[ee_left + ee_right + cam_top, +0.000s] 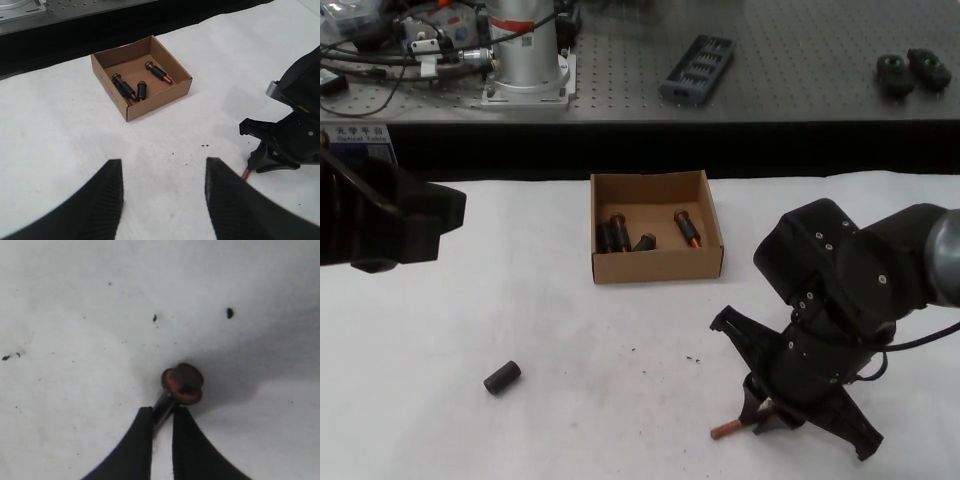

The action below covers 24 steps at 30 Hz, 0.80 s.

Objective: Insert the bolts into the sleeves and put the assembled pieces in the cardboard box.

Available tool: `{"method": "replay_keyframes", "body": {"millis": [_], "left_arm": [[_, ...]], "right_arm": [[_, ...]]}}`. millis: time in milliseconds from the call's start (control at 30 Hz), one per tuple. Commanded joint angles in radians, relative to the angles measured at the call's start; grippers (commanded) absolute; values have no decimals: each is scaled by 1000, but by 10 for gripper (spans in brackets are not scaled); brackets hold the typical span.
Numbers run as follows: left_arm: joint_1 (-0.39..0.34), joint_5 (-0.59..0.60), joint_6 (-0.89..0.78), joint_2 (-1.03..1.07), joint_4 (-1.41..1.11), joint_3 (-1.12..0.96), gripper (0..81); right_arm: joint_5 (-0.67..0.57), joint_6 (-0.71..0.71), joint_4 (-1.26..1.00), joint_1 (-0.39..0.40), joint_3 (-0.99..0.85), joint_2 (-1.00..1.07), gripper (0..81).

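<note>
My right gripper (162, 417) is shut on a copper bolt (182, 384), pinching its shank just above the white cloth; the bolt (728, 430) lies low at the near right, its free end sticking out from under the right gripper (765, 415). A loose black sleeve (502, 377) lies on the cloth at the near left. The cardboard box (656, 262) stands at the middle back with several assembled pieces (618, 235) inside. My left gripper (162, 192) hangs open above the cloth, well short of the box (159, 99), holding nothing. The left wrist view also catches the bolt (246, 173).
Behind the cloth runs a dark gap, then a perforated metal bench with a silver arm base (527, 55), a blue-grey tray (698, 68) and two black parts (914, 72). Small dark specks (694, 359) dot the cloth.
</note>
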Motion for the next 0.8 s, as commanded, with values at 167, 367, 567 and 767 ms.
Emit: {"method": "replay_keyframes", "body": {"millis": [167,367,567,767], "left_arm": [[-3,1,-4,-10,11,-11,378],[-3,1,-4,-10,34,-11,378],[-3,1,-4,-10,34,-11,378],[-3,1,-4,-10,34,-11,378]], "right_arm": [[-30,-75,-2,-4,10,8,43],[-62,-163,-11,-4,10,8,43],[-123,-303,5,-2,10,8,43],[-192,-473,-8,-2,7,8,43]]}}
